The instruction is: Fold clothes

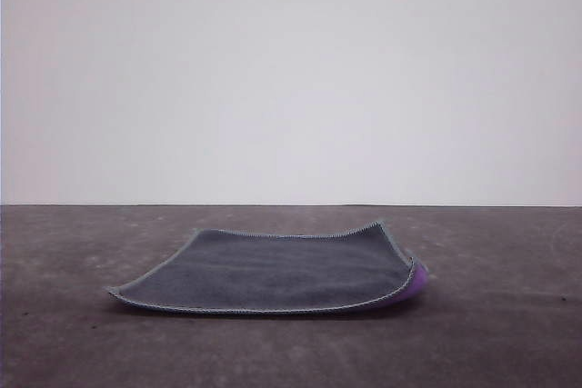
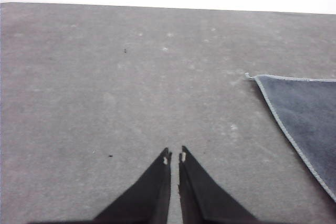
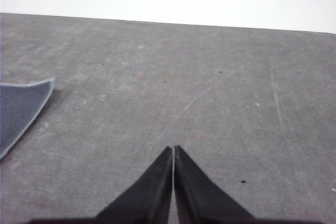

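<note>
Inspection of my working area. The cloth (image 1: 273, 272) lies spread on the counter (image 1: 82, 333), dark grey face up, unfolded. One corner curls upward and shows its purple underside (image 1: 416, 279); the rest lies mostly flat, with the edges lifting slightly. The light stitched edging runs unbroken round the visible border.

My left hand (image 2: 174, 157) is pressed almost together, only a thin slit between the tips, and holds nothing. It hovers over bare counter; the cloth's pointed corner (image 2: 251, 76) lies ahead and off to the inner side, apart from my fingers. My right hand (image 3: 173, 149) is pressed fully together, also empty, with a cloth corner (image 3: 48, 81) ahead on its inner side, likewise apart.

Judgement: both hands stand flanking the cloth, one to each side, a sensible staging for a two-corner pickup. No fold has begun.

Orientation: the piece is near square, so no true long axis. Its front edge runs roughly crosswise between my two hands, skewed a little. The curled corner on my left side offers the easier pinch.
</note>
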